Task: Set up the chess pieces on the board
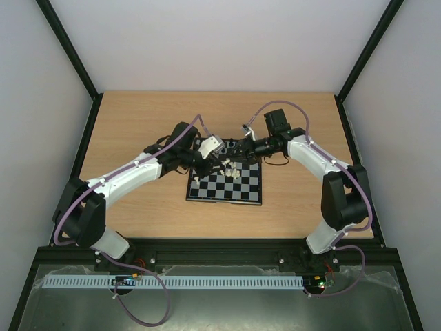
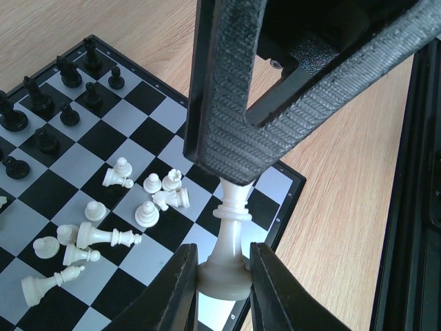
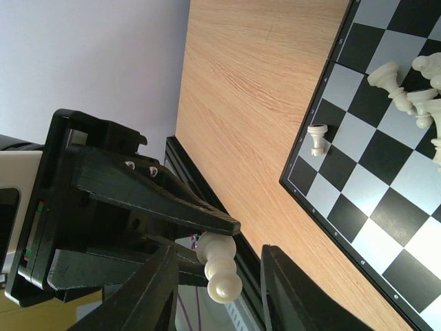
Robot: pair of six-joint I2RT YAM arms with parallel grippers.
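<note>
Over the board's (image 2: 138, 153) corner, my left gripper (image 2: 224, 265) is shut on the round base of a tall cream-white chess piece (image 2: 232, 231). The right gripper's ribbed fingers (image 2: 224, 103) straddle that piece's top and hide its head. In the right wrist view the same piece (image 3: 219, 267) hangs between my right gripper's (image 3: 219, 279) fingers with a gap on each side, so it is open. The left gripper's finger (image 3: 172, 200) presses on the piece's base. From above, both grippers (image 1: 219, 157) meet over the board's (image 1: 224, 201) far edge.
Several white pieces (image 2: 103, 231) lie toppled in a heap on the board. Black pieces (image 2: 41, 103) stand in rows along its far side. One small white piece (image 3: 317, 139) stands near the board's corner. Bare wooden tabletop (image 3: 255, 103) surrounds the board.
</note>
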